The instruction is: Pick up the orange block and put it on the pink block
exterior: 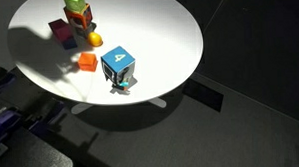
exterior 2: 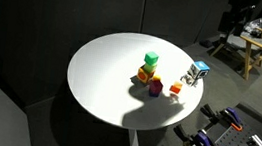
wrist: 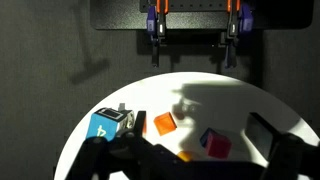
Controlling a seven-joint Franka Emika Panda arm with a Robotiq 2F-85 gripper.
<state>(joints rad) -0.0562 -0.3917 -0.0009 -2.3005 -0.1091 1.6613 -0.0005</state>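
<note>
The orange block (exterior: pixel 88 62) (exterior 2: pixel 176 88) (wrist: pixel 164 124) lies on the round white table (exterior: pixel 158 33) (exterior 2: pixel 101 69) (wrist: pixel 240 95), beside the big blue cube marked "4". The pink block (exterior: pixel 61 31) (exterior 2: pixel 154 88) (wrist: pixel 215 145) sits a short way from it, close to the yellow piece. In the wrist view my gripper (wrist: pixel 200 132) is open and empty, high above the table, with both blocks showing between its dark fingers. The gripper shows in the second exterior view but not in the first.
The blue cube marked "4" (exterior: pixel 118 67) (exterior 2: pixel 200 72) (wrist: pixel 105 125) stands near the table edge. A green block stacked on a reddish-orange block (exterior: pixel 77 8) (exterior 2: pixel 150 63) and a small yellow piece (exterior: pixel 95 38) (wrist: pixel 185 156) sit near the pink block. A wooden chair (exterior 2: pixel 251 42) stands beyond the table.
</note>
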